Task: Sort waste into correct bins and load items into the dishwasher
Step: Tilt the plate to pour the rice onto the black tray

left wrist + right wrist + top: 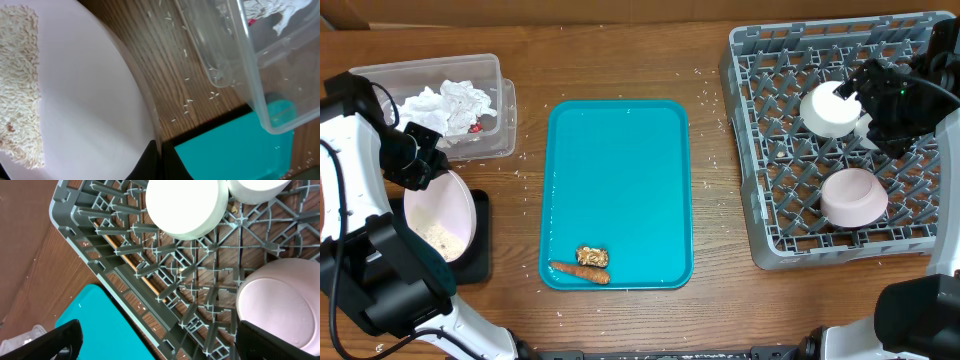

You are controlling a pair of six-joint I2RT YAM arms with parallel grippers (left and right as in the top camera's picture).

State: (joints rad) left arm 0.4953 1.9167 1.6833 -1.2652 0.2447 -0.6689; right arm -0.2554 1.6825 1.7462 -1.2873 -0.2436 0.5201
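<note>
- L gripper point(433, 165) is clamped on the far rim of the round pale-pink flat plate point(432, 205). In the L wrist view one black finger sits right at that rim.
- The plate hangs at the table's left edge, over the middle of the shallow black rectangular tray point(480, 240). Only the tray's right strip shows past it.
- Key relation: the heap of white rice grains point(442, 240) lies on the plate's near half, opposite the gripped rim. The line from grip to rice runs far-to-near, w/ the black tray beneath and just right of the near end. My read: tipping the near rim down should drop the rice into the tray, but a big lean left would likely miss it.
- A few loose grains point(187, 102) lie on the wood btwn the plate and the clear rectangular plastic tub point(505, 100), which sits far-left and holds crumpled white tissue point(448, 102).
- Other waste: a small orange carrot piece point(580, 271) and a brown crumbly chunk point(592, 256) touch at the near edge of the teal rectangular tray point(620, 170). They are nearer the L arm than the R.
- R gripper point(157, 330) has its fingers spread wide, holding nothing, above the big grey lattice dish rack point(760, 200) on the right.
- The rack holds a white cup point(830, 110) and a pale-pink bowl point(853, 196).
</note>
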